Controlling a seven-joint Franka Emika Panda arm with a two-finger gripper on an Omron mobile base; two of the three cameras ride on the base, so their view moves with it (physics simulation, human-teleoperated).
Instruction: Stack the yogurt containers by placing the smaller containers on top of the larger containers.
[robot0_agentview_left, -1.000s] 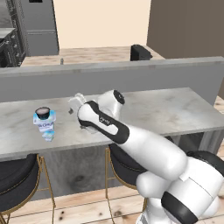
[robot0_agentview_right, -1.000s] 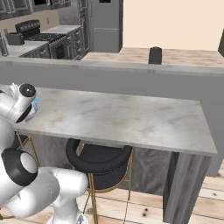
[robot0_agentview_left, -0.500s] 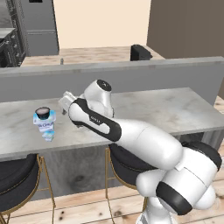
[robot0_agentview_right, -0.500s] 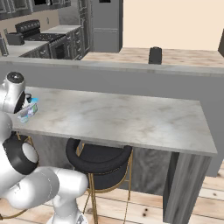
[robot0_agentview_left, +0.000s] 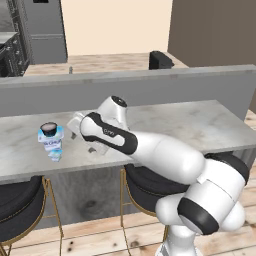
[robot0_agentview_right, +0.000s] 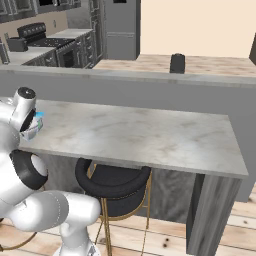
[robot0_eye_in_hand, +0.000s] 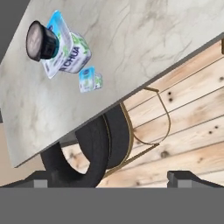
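The pale-blue-and-white tub stands on the marble counter at its left end. The small dark cup sits on top of it. The tiny pale-blue pack rests on the counter just in front of the tub, close to the front edge. My gripper hovers over the counter just right of the tub, open wide, with nothing between its fingers. In the right base view a sliver of the tub peeks out beside my arm.
A raised grey ledge runs along the counter's back. Black stools with gold legs stand under the front edge. The counter stretches bare to the right of my arm.
My arm has swung round and leaned lower over the counter, with the hand shifting slightly left toward the tub. The jaws stayed open. The yogurt packs have not moved.
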